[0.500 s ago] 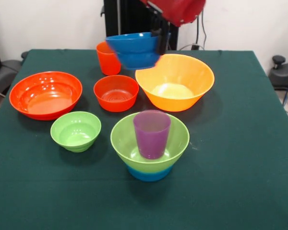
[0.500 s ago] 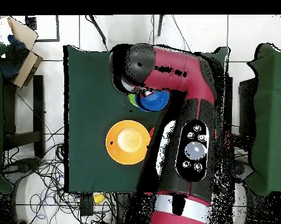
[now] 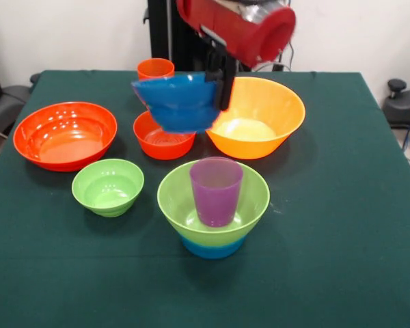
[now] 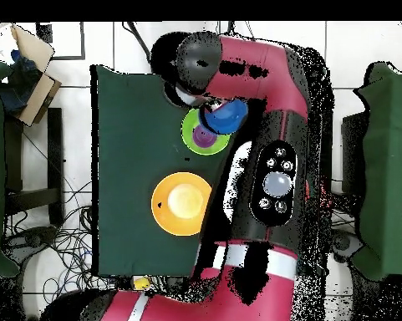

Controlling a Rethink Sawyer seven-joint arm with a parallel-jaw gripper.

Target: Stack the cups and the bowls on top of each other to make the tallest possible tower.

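Observation:
My gripper (image 3: pixel 219 87) is shut on the right rim of the dark blue bowl (image 3: pixel 177 103) and holds it tilted in the air, above the medium red-orange bowl (image 3: pixel 162 141). The tower (image 3: pixel 214 217) stands near the front: a light green bowl nested on a light blue bowl, with the purple cup (image 3: pixel 216 190) upright inside. In the overhead view the dark blue bowl (image 4: pixel 229 114) hangs at the edge of the tower's green bowl (image 4: pixel 192 134). The orange-red cup (image 3: pixel 155 69) stands at the back. The yellow cup is out of view.
The large red-orange bowl (image 3: pixel 64 134) sits at the left, the small light green bowl (image 3: pixel 108 186) in front of it. The large yellow-orange bowl (image 3: pixel 257 116) sits right of centre and also shows in the overhead view (image 4: pixel 181 203). The red arm (image 4: pixel 271 159) covers much of the table from above.
The arm has carried the dark blue bowl nearer to the tower, away from the orange-red cup, which now shows fully. The bowls on the table have not moved.

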